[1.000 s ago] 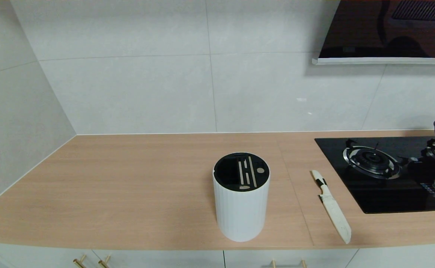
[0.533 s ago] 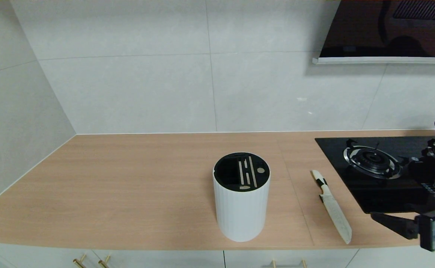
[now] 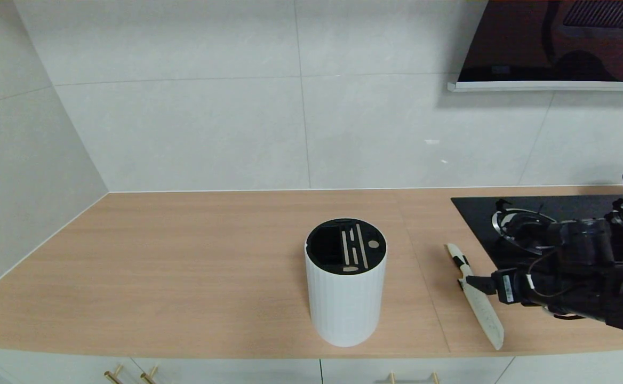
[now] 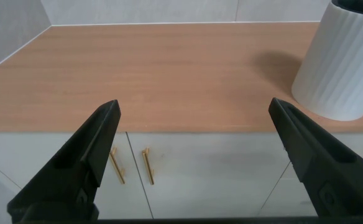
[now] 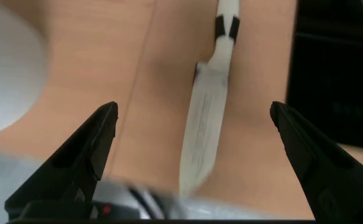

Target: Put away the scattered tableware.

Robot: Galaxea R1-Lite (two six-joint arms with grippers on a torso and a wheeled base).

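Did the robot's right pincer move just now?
Yes. The right pincer has swung in from the right edge, leftward past the stove's front corner, and now hangs over the knife.

No legible txt, nos. or signs anywhere — nothing readable.

I am bringing my right arm in from the 4 o'clock corner of the head view. A second ago it was just inside the right edge. My right gripper point(image 3: 474, 284) is travelling toward 10 o'clock across the stove point(image 3: 477, 213) front and is coming over the knife point(image 3: 485, 317), fingers spread wide on either side of the blade.
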